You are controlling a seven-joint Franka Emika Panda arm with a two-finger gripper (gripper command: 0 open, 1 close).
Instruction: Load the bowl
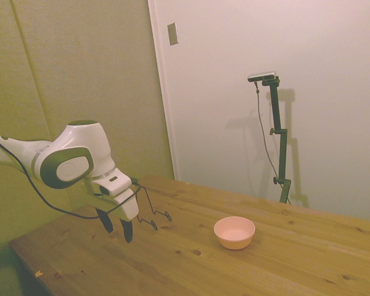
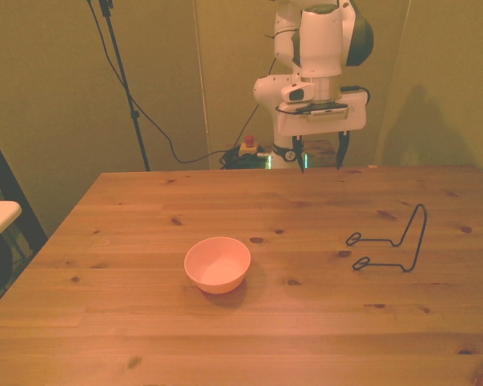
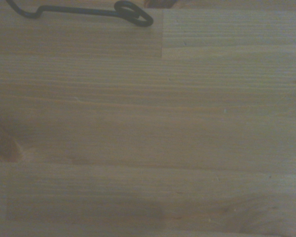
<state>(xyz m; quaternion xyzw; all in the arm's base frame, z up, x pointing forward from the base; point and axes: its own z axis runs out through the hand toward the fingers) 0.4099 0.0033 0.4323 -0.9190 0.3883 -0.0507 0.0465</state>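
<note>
Front view shows me the bowl [image 2: 217, 264] sitting upright on the bench [image 2: 105, 322], mouth up and empty, a little toward that view's left of centre, nothing touching it. The wire stand [image 2: 398, 244] lies well apart from it toward the front view's right, also untouched. My pincer [image 2: 319, 153] hangs above the far edge of the bench, fingers spread and holding nothing, well clear of both. So I judge the task as not begun: the bowl has yet to be picked up and set into the stand, which I take to be its destination. The bowl is round, so it has no long axis to line up with; its opening faces straight up. The wrist view catches only bare wood and a loop of the stand.
</note>
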